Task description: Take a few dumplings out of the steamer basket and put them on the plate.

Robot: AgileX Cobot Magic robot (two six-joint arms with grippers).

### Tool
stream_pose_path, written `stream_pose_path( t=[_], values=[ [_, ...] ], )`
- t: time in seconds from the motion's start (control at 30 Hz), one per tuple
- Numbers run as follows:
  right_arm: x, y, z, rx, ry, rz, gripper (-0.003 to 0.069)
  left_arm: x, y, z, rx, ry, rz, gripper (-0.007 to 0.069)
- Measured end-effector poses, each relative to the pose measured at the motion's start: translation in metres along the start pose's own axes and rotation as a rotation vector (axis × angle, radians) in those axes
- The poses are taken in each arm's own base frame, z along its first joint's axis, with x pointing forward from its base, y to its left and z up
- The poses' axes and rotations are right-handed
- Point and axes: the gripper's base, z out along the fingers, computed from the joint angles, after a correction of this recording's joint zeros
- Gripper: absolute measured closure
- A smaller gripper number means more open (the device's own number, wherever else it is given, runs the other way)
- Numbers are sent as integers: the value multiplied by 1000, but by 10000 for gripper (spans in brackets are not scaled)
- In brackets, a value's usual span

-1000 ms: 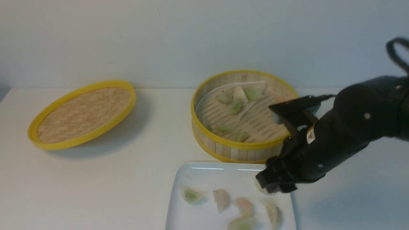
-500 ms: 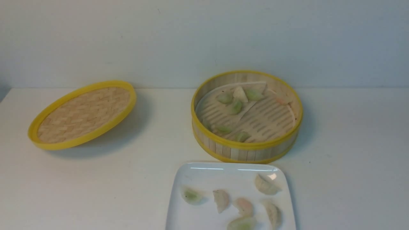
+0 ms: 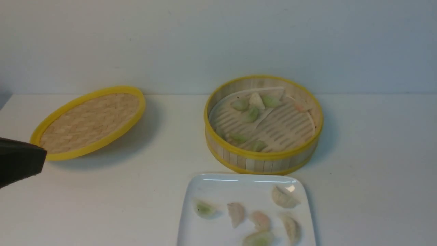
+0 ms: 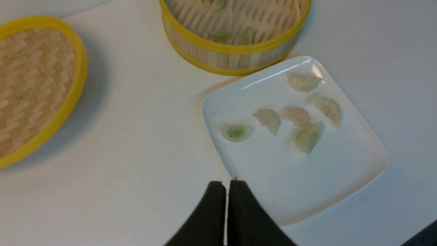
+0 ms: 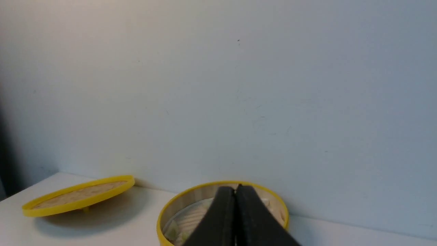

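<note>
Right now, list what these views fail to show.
- Front view: the bottom edge cuts off the plate and its nearest dumpling.
- Right wrist view: the shut right gripper hides the middle of the steamer basket.
- Left wrist view: the top edge cuts the basket's far side; the left edge cuts the lid.
- Front view: the left arm is only a dark piece at the edge.

The left pincer (image 4: 227, 184) is a pair of matte black fingers, wide at the root and tapering to blunt, squared tips, with a hairline pale seam running between them. The right pincer (image 5: 235, 188) has the same black wedge-shaped pair, smooth-faced and dull in finish. In the front view the left arm (image 3: 20, 163) shows as a plain black slab with a blunt, slightly rounded end.
</note>
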Motion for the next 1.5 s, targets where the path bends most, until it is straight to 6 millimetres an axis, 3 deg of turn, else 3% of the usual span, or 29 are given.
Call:
stream_pose_path(
  t=[0.17, 0.4, 0.57, 0.8, 1.03, 1.23, 1.37, 1.5],
  values=[
    [-1, 3, 3, -24, -13, 21, 673, 24, -3, -8, 5, -137, -34, 631],
    [-1, 3, 3, -25, -14, 21, 673, 76, -9, -44, -8, -398, -43, 631],
    [-1, 3, 3, -25, -15, 21, 673, 99, -11, -63, -5, -630, -45, 631],
    [-1, 3, 3, -25, -15, 22, 673, 113, -22, -80, 115, -733, -90, 631],
    [-1, 3, 3, -25, -15, 22, 673, 113, -24, -80, 146, -732, -100, 631],
    [-1, 3, 3, -25, -15, 22, 673, 116, -16, -65, 24, -701, 27, 630],
    [-1, 3, 3, -25, -15, 22, 673, 125, -4, -35, -123, -619, 64, 630],
    [-1, 3, 3, -25, -16, 22, 673, 146, 12, 5, -336, -589, 5, 630]
  ],
)
